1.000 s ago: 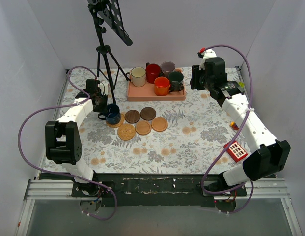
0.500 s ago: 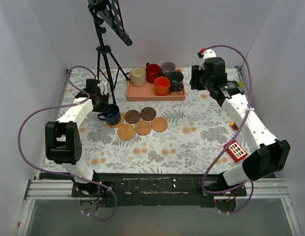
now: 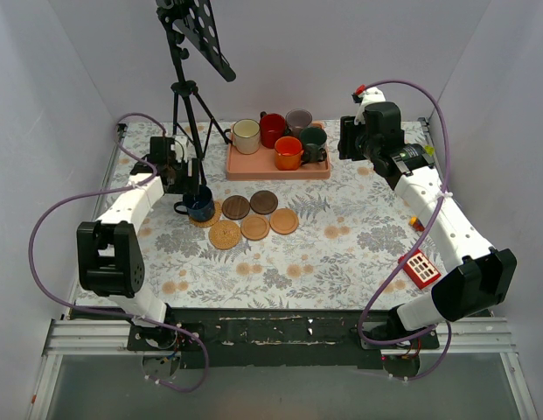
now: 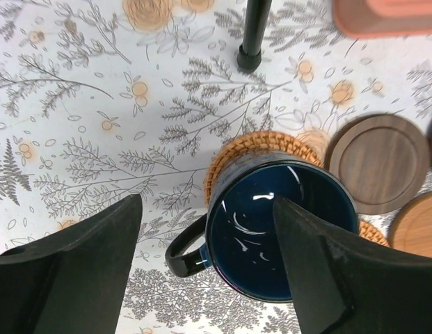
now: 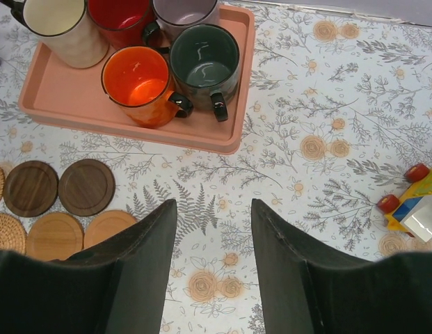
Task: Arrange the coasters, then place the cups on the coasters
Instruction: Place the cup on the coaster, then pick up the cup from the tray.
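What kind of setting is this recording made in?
Likely a robot data-collection booth, not a home: plain white walls enclose the floral tablecloth, two arms are bolted to a metal rail, and a black tripod stands at the back.

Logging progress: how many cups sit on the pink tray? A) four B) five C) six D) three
B: the cream cup, red cup, lilac cup, orange cup and green cup sit on the tray; the navy cup stands on a woven coaster.
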